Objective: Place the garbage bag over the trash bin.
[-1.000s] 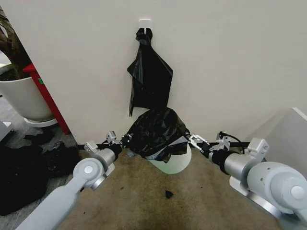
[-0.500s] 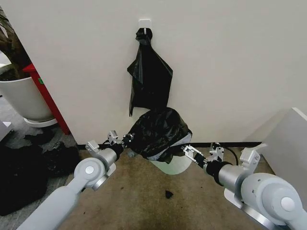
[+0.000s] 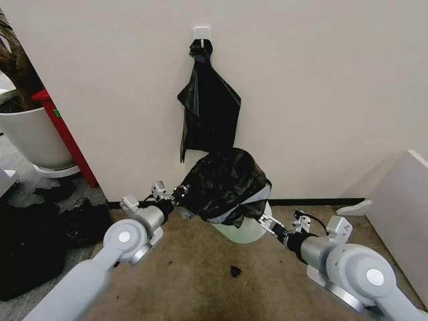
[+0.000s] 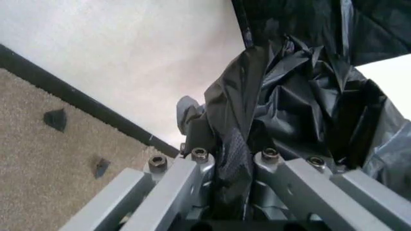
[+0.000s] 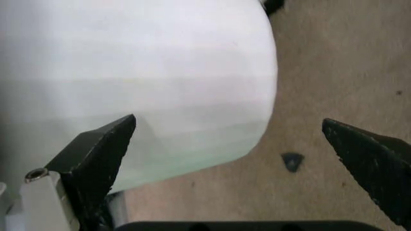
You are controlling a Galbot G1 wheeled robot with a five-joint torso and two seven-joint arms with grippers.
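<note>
The glossy black garbage bag (image 3: 224, 182) billows over the top of the white trash bin (image 3: 246, 231), which stands against the wall. My left gripper (image 3: 178, 195) is at the bag's left side, shut on a fold of the plastic. In the left wrist view the garbage bag (image 4: 301, 106) is pinched between the left gripper (image 4: 234, 161) fingers. My right gripper (image 3: 267, 224) is low at the bin's right side, below the bag's hem. In the right wrist view the right gripper (image 5: 229, 120) stands open with nothing in it, beside the trash bin (image 5: 128, 72) wall.
A narrower knotted black sack (image 3: 208, 100) hangs from a wall hook above the bin. A white planter (image 3: 30, 137) and a red panel (image 3: 65, 137) stand at left, with black bundles (image 3: 33, 244) on the floor. A white panel (image 3: 401, 200) is at right. A black scrap (image 3: 235, 271) lies on the carpet.
My right gripper has dropped from the bag's right edge down beside the bin wall. The bag now hangs lower over the bin's right rim. The left gripper has barely moved.
</note>
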